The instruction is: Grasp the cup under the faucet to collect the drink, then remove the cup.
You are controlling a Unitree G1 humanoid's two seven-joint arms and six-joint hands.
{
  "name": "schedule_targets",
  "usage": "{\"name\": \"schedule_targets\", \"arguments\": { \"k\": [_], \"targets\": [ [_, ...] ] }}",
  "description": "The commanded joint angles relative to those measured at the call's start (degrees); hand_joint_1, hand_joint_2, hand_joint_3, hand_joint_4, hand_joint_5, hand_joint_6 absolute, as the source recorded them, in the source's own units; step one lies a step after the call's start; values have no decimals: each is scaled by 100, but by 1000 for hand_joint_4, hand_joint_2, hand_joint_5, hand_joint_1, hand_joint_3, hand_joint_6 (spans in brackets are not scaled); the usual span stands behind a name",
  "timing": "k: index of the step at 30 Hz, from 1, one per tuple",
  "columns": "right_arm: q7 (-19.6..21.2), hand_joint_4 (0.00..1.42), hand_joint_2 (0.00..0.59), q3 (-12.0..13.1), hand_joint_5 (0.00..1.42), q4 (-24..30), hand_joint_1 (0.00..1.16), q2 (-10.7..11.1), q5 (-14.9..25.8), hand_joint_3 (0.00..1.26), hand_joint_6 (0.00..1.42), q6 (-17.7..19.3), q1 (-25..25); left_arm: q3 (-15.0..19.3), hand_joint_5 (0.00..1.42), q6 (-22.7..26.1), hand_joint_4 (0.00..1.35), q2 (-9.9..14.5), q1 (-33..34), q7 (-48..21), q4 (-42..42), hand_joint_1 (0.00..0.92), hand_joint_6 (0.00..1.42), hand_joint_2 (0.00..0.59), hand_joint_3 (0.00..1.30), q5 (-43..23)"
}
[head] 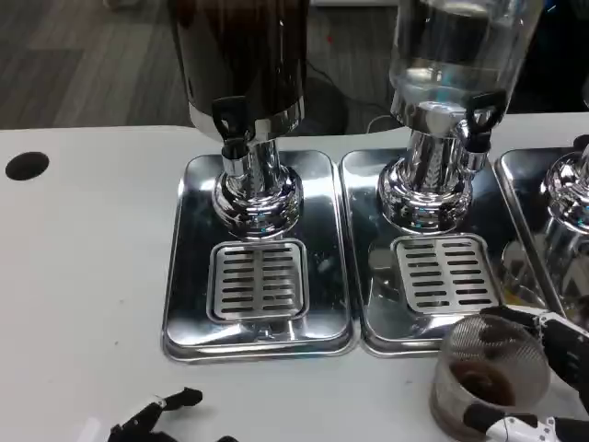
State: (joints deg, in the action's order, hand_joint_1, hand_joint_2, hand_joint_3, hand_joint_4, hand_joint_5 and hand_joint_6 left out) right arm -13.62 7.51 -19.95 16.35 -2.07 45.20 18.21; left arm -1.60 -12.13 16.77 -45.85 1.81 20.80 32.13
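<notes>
While right hand grips cup — off tray edge.

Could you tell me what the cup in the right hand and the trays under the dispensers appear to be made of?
Cup: apparently clear ribbed plastic or glass, since the brown drink shows through its wall. Left tray and middle tray: probably polished stainless steel, mirror-bright and reflective, with slotted metal grates.
</notes>
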Motion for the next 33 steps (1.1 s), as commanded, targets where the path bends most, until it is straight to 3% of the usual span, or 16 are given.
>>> {"name": "schedule_targets", "arguments": {
  "k": [1, 5, 13, 19, 26, 29, 33],
  "targets": [
    [162, 454, 100, 29, 479, -323, 845, -29, -5, 443, 320, 594, -207, -68, 442, 139, 227, 15, -96, -98, 91, 0, 734, 84, 314, 86],
    [292, 454, 97, 34, 471, -705, 839, -31, -137, 438, 320, 979, -299, -79, 442, 183, 226, 36, -112, -118, 159, 0, 734, 84, 314, 96],
    [416, 378, 75, 14, 405, -1029, 812, 97, -389, 384, 223, 1356, -362, -90, 442, 175, 226, 65, -165, -93, 171, 0, 735, 86, 308, 63],
    [421, 180, 59, -39, 266, -936, 730, 177, -479, 216, 106, 1487, -317, -74, 448, 105, 226, 97, -216, -67, 118, 0, 736, 88, 306, 14],
    [310, 122, 68, -92, 209, -437, 681, 213, -30, 192, 82, 1447, -190, -75, 451, 43, 226, 91, -250, -26, 81, 0, 736, 88, 305, -7],
    [226, 122, 112, -109, 187, -19, 630, 251, 294, 190, 67, 1325, -63, -69, 451, 16, 226, 86, -247, -7, 71, 0, 736, 88, 305, -17],
    [50, 92, 327, -73, 95, 781, 559, 420, 634, 215, 12, 784, 125, -50, 451, -38, 226, 83, -228, 24, 85, 0, 736, 88, 305, -17]
  ]
}}
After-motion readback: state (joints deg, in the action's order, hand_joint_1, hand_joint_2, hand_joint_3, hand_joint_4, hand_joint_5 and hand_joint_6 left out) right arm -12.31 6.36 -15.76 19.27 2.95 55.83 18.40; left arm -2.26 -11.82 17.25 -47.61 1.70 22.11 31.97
